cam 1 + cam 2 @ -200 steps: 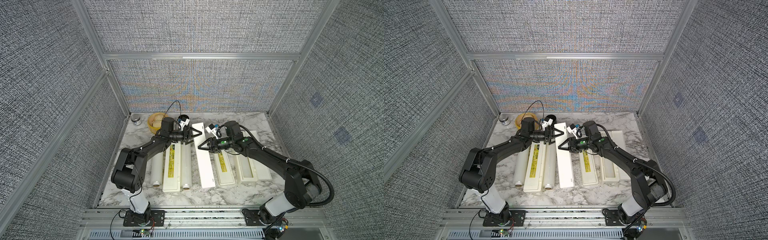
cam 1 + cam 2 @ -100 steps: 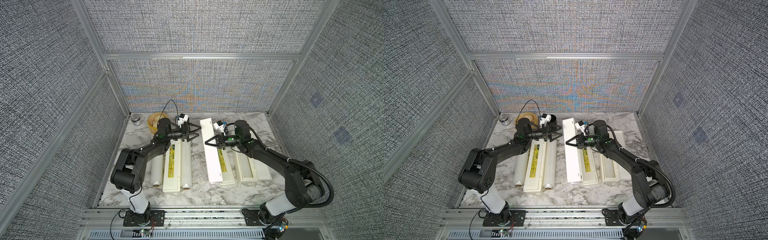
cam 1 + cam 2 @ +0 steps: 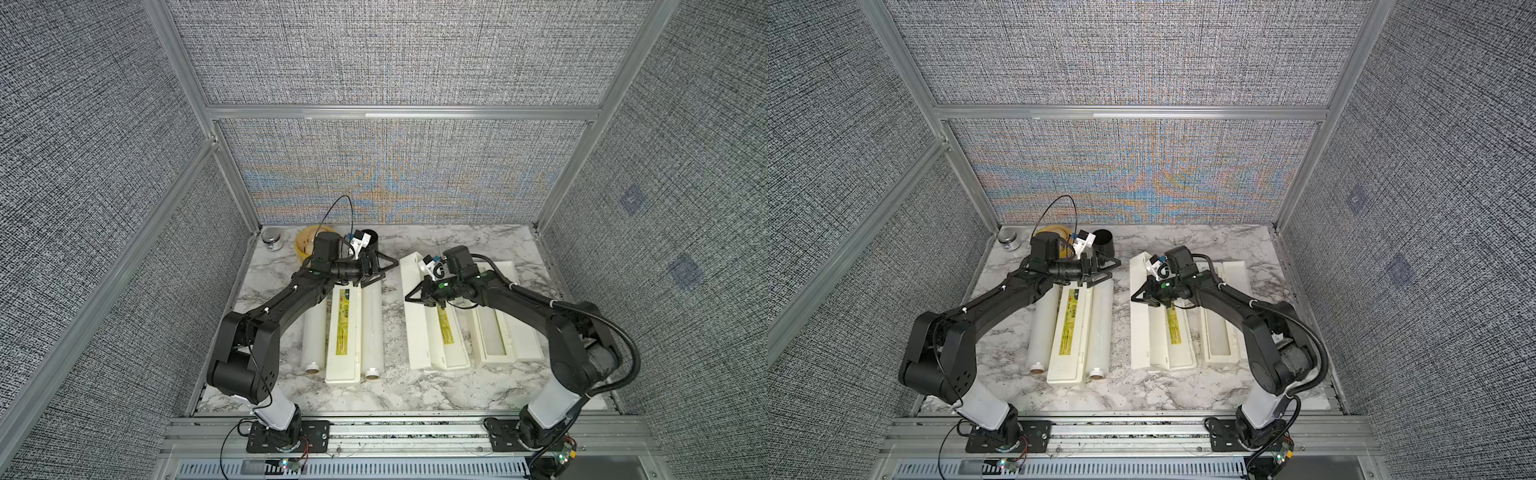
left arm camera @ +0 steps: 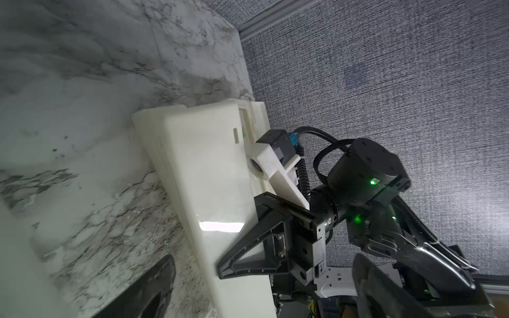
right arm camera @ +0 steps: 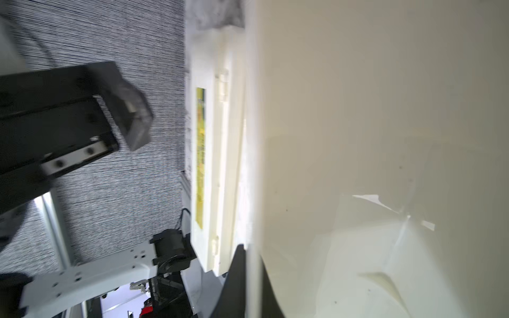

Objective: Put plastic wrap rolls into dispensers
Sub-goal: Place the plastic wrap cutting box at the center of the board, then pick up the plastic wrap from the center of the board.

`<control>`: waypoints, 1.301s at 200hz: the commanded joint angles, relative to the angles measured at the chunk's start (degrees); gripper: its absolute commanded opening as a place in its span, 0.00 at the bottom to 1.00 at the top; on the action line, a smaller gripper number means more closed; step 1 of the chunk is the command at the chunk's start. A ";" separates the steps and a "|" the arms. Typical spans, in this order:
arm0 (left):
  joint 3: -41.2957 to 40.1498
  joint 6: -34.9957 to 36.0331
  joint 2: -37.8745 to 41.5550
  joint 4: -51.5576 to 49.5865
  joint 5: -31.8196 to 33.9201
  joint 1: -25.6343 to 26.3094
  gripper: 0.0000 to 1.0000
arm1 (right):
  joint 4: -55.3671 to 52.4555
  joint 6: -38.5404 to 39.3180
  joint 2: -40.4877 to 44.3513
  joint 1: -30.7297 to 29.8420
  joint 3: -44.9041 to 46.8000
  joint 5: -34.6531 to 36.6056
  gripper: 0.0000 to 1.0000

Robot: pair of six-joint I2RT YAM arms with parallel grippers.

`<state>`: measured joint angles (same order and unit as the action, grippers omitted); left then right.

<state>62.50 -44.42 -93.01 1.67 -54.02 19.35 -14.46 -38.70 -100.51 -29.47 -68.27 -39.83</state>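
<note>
Two plastic wrap rolls lie on either side of a closed, yellow-labelled dispenser. My left gripper hangs open above their far ends and holds nothing. My right gripper is shut on the edge of the long cream-white half of the middle dispenser, which is tilted up against its yellow-labelled half. The right wrist view shows the jaws pinching that thin edge. A third dispenser lies open at the right. In the left wrist view my open fingers frame the raised half.
A small tin jar, a yellow bowl and a black cup stand at the back left of the marble table. Grey fabric walls enclose the table on three sides.
The long cream-white half swung from being held up over mid-table to the right, against its labelled half. My right gripper shut on its edge. My left gripper opened wider and let it go.
</note>
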 commanded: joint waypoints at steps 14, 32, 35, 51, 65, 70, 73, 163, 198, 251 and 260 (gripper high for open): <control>0.03 8.82 1.91 -16.45 10.74 -0.01 0.98 | -11.04 1.50 -4.98 -3.83 -5.95 18.73 0.07; 0.69 10.62 1.72 -21.87 16.26 0.03 0.98 | -13.84 1.98 -6.90 -5.51 -8.06 26.05 0.07; 0.63 10.67 1.59 -22.01 16.63 0.06 0.98 | -14.45 2.18 -7.42 -5.77 -8.61 26.97 0.07; 0.17 10.24 1.30 -22.15 17.90 0.39 0.97 | -16.41 3.08 -9.98 -6.72 -11.36 29.83 0.08; 0.77 10.86 0.99 -23.78 20.05 1.26 0.97 | -15.84 2.76 -11.62 -6.70 -12.36 29.38 0.09; 1.20 11.13 0.76 -24.70 20.85 1.59 0.97 | -15.73 2.82 -12.02 -6.72 -12.60 28.94 0.13; 1.45 11.24 0.64 -25.16 21.35 1.76 0.97 | -15.63 2.89 -12.30 -6.73 -12.80 28.61 0.16; 5.34 8.30 -1.52 -34.58 33.84 8.52 0.94 | -10.17 3.36 0.80 -3.22 -4.15 19.36 0.55; 9.80 8.49 -4.97 -41.40 40.51 13.01 0.93 | -7.70 3.32 5.39 -0.30 1.52 16.84 0.55; 12.72 7.77 -9.82 -49.59 50.81 16.80 0.92 | -5.83 4.39 11.36 4.11 8.32 14.32 0.55; 12.73 7.88 -10.75 -49.98 51.29 17.07 0.92 | -5.80 4.67 11.80 4.71 8.82 14.00 0.55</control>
<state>74.91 -36.29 -102.00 -42.41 -7.81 35.75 -21.41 -35.20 -89.97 -25.82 -60.53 -24.25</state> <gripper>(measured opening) 0.918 0.553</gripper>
